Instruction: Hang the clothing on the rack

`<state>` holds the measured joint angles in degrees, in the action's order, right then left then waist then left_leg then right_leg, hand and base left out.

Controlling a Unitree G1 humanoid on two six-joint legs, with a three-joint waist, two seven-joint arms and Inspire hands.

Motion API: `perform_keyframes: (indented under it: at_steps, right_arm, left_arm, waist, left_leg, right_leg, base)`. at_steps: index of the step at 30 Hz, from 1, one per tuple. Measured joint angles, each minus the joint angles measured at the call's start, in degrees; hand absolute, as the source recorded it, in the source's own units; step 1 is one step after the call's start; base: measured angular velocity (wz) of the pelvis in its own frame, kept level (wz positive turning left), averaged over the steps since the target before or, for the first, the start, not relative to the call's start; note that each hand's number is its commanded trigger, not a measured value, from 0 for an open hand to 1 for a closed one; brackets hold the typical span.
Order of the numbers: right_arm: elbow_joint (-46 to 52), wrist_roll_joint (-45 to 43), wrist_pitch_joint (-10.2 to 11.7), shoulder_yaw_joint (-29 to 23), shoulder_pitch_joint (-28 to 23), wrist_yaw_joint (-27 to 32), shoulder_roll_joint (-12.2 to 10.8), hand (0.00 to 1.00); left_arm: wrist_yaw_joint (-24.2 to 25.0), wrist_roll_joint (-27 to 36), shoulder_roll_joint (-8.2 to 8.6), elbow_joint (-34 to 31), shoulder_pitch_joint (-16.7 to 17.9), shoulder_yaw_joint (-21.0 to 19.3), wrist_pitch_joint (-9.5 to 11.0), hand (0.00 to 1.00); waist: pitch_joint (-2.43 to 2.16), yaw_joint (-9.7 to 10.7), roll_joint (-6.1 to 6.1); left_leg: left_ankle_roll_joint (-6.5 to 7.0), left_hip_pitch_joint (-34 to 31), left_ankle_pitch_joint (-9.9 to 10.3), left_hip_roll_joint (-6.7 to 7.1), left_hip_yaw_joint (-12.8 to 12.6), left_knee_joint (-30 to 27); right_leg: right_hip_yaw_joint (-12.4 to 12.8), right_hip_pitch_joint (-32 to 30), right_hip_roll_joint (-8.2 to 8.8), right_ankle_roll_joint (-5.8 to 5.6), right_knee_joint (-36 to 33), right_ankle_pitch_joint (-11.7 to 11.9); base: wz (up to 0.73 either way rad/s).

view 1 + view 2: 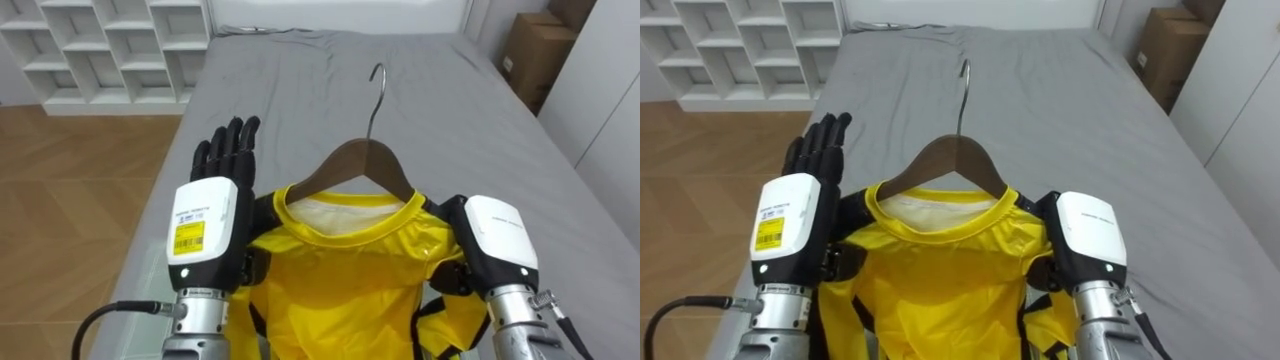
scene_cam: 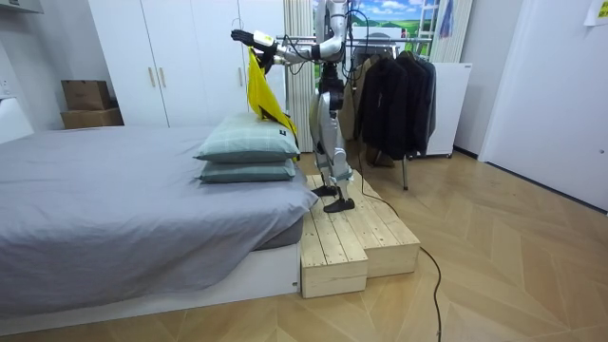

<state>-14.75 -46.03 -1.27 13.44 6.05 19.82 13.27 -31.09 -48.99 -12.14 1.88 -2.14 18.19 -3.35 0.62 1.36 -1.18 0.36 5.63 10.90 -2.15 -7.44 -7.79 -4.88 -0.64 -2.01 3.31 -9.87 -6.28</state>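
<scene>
Hanging on a brown wooden hanger (image 1: 362, 162) with a thin metal hook (image 1: 377, 88), a glossy yellow shirt (image 1: 345, 275) sits between the robot's two hands, one at each end of the hanger. The left hand (image 1: 212, 205) lies against the hanger's left shoulder with its black fingers (image 1: 230, 145) straight and released, reaching past the collar line. The right hand (image 1: 497, 235) sits at the hanger's right shoulder; its fingers are tucked under the yellow cloth, and they are closed. The hanger's bar runs side to side from hand to hand, and the hook points straight away from the robot, out over the grey bed (image 1: 450, 110) below the hanger. Neither hand touches the hook, which lies between them and beyond the fingertips, a little closer to the right hand. In the room view the metal clothes rail (image 2: 375, 40) with dark garments (image 2: 394, 95) stands on the far side of the robot from the hanger. So hanging probably calls for turning round, both hands carrying the bar level and leading with the hook.
</scene>
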Motion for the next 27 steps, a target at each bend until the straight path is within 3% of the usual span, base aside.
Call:
perform_keyframes:
  at_steps: [16,27]
  right_arm:
    - [-1.5,-6.2,0.0,0.1,0.0,-0.1,0.1,1.0]
    - [-1.5,-5.9,0.7,-3.9,0.2,0.0,0.1,1.0]
  left_arm:
    - [0.4,0.0,0.02,-0.5,0.0,0.0,1.4,0.0]
    - [0.5,0.1,0.2,-1.9,-0.8,-0.1,2.6,0.0]
  waist:
    - [-0.03,-0.1,-0.29]
    - [-0.05,-0.1,-0.24]
  left_leg:
    - [0.0,0.0,0.0,0.01,-0.1,0.0]
    - [0.0,-0.1,0.0,-0.02,-0.3,0.0]
  right_leg:
    - [0.0,-0.1,0.0,0.0,0.1,0.0]
    - [0.0,-0.2,0.01,0.0,0.1,0.0]
  base:
    - [0.0]
    - [0.0]
